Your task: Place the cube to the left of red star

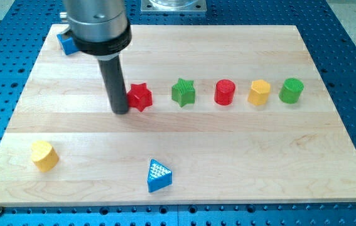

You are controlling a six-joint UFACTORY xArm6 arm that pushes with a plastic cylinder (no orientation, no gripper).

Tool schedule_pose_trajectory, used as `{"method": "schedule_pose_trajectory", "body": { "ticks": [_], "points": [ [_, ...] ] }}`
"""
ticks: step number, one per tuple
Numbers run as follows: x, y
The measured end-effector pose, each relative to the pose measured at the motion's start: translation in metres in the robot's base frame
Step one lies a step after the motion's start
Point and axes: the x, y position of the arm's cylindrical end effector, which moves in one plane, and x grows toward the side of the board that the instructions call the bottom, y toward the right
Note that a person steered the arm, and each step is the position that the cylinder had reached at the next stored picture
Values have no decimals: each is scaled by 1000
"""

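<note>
The blue cube (66,42) sits at the board's top left corner, partly hidden behind the arm's housing. The red star (140,96) lies left of the middle of the board, first in a row of blocks. My tip (120,111) rests on the board right against the red star's left side. The cube is well up and to the left of the tip.
To the right of the red star stand a green star (183,92), a red cylinder (225,92), a yellow hexagonal block (259,92) and a green cylinder (291,90). A yellow block (44,155) lies at the bottom left. A blue triangle (159,176) lies at the bottom centre.
</note>
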Motion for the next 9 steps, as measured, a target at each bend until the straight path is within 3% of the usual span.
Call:
{"method": "schedule_pose_trajectory", "body": {
  "ticks": [2,3,4,6,7,8,9],
  "points": [
    [-36,8],
    [-79,44],
    [-155,91],
    [-250,-26],
    [-248,-109],
    [-211,-172],
    [-172,-139]
  ]
}}
